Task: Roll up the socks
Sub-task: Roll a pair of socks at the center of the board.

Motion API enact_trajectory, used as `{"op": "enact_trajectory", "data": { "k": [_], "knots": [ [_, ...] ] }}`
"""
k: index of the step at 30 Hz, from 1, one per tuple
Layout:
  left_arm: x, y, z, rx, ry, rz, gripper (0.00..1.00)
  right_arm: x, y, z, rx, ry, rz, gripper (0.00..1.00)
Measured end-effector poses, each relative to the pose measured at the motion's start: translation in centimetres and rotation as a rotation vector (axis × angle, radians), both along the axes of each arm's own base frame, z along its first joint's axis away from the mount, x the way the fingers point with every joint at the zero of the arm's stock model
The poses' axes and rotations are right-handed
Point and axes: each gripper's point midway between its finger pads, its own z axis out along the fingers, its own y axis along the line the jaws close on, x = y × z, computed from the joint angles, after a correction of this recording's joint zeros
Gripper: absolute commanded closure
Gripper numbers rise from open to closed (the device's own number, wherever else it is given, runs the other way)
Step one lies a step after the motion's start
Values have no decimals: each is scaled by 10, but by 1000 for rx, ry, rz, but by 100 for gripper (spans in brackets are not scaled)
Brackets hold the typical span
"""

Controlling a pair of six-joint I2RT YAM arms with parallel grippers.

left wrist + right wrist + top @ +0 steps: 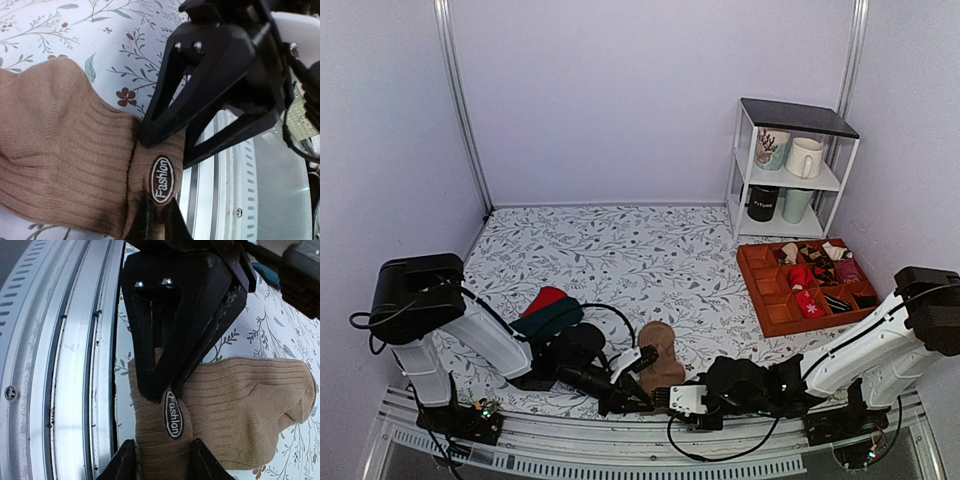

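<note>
I face a plain pale wall (620, 90) with a faint lilac cast, and it wraps round both sides of me. A slim metal post (460, 100) runs up the left corner and another metal post (855, 50) climbs the right. The light is soft and even, with no hard shadows. My table wears a white tablecloth (640, 250) printed with grey leafy sprigs and small red flowers. At the far right stands a white shelf unit (798, 117) with a dark top. It holds a patterned mug (771, 148) and a white mug (805, 157) above, and a black mug (763, 203) and what may be a pale green mug (797, 205) below. A ribbed aluminium rail (620, 440) edges the table's near side.
</note>
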Motion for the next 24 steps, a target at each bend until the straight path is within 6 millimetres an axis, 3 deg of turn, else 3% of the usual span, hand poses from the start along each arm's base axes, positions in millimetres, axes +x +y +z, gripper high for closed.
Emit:
{"op": "enact_trajectory", "data": {
  "k": [5, 12, 15, 17, 21, 24],
  "knots": [
    [0, 1, 0, -8, -2, 0, 98, 0, 2, -8, -17, 23, -16, 84],
    [6, 11, 8, 0, -85, 33, 73, -3, 6, -7, 17, 160, -58, 85],
    [8, 27, 21, 6, -206, 56, 66, 3, 3, -7, 37, 293, -96, 85],
    [10, 32, 41, -39, -326, 58, 60, 10, 0, -6, 47, 403, -121, 85],
    [11, 25, 88, -183, -545, 37, 58, 23, -3, -6, 41, 611, -181, 84],
    [16, 20, 86, -180, -639, 14, 57, 25, -2, -7, 16, 738, -196, 84]
  ]
}}
